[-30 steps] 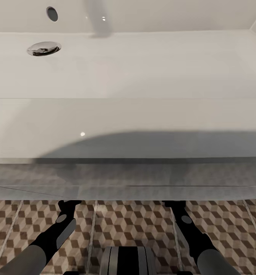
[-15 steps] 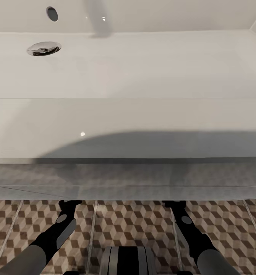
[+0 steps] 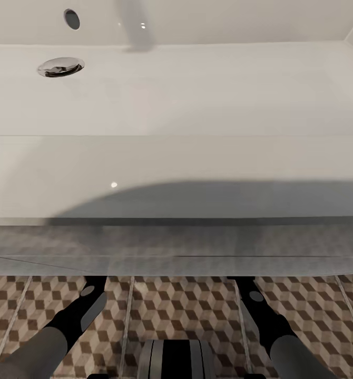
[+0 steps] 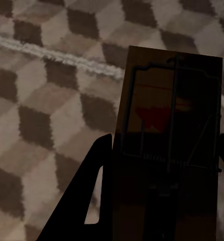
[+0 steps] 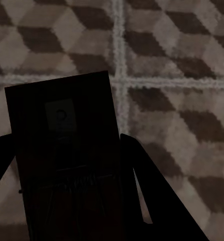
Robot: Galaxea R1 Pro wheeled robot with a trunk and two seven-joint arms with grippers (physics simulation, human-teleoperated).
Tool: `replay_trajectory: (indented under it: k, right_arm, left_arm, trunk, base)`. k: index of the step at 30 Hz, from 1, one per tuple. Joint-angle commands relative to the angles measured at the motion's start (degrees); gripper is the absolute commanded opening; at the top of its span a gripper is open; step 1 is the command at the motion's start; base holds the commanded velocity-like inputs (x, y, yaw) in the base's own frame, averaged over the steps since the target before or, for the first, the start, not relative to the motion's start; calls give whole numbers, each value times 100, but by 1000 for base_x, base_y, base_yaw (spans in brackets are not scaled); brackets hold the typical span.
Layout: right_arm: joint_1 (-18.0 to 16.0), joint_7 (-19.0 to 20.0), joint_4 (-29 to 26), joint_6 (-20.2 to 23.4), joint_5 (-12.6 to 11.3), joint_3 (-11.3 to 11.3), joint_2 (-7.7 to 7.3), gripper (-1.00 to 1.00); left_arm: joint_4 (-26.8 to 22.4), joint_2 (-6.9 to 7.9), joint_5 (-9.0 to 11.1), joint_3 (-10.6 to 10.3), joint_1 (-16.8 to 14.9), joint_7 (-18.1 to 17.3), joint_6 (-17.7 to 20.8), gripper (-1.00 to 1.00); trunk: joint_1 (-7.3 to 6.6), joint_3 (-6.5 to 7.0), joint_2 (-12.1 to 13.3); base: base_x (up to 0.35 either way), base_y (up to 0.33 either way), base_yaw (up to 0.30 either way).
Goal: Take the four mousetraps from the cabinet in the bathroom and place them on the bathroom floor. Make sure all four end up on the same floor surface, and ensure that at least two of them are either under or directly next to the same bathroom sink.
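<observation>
Beneath a white sink (image 3: pixel 176 105), both arms reach under the vanity over the bathroom floor (image 3: pixel 176 310). The left gripper (image 4: pixel 159 201) clamps a mousetrap (image 4: pixel 167 130), long axis toward 12 o'clock along the fingers. The right gripper (image 5: pixel 67 196) grips another mousetrap (image 5: pixel 62 140), pointing near 12 o'clock.

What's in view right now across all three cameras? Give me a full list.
White rectangular sink basin: one, white, ahead of and below the head camera, above the arms.
Chrome drain: one, silver, basin's far left.
Cube-pattern tiled floor: brown, beige and white, under the sink.
Tan-brown flat mousetraps with dark wire: two, one in the left gripper, one in the right gripper, each above the floor tiles.
Robot arms: two, black and grey, left, right, reaching under the sink.
</observation>
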Motion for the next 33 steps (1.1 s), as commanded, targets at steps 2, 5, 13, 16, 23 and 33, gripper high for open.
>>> replay_trajectory:
  k: [2,5,13,16,23,33]
  right_arm:
    - [-11,-14,13,-20,0,7,-1,-100]
    - [-18,-14,19,-24,-2,17,1,-100]
    - [-20,-14,10,-20,42,24,4,-100]
    - [-21,-14,11,-11,43,25,4,-100]
    - [-24,-14,12,-6,25,24,4,-100]
    - [-23,-14,13,-13,19,25,2,-100]
  left_arm:
    - [-3,6,38,-50,-9,64,-29,-100]
    - [-1,1,38,-50,-12,62,-40,-100]
    - [0,-12,46,-50,-13,64,-47,-100]
    - [0,-17,46,-54,-13,64,-42,-100]
    - [0,-24,47,-58,-13,63,-39,-100]
    - [0,-37,57,-61,-13,64,-39,-100]
  trunk:
    - [-1,-3,-1]
    - [-1,-3,-1]
    - [-1,-3,-1]
    - [-1,-3,-1]
    - [-1,-3,-1]
    - [-1,-3,-1]
  base:
    - [0,0,0]
    - [0,0,0]
    - [0,0,0]
    - [0,0,0]
    - [0,0,0]
    - [0,0,0]
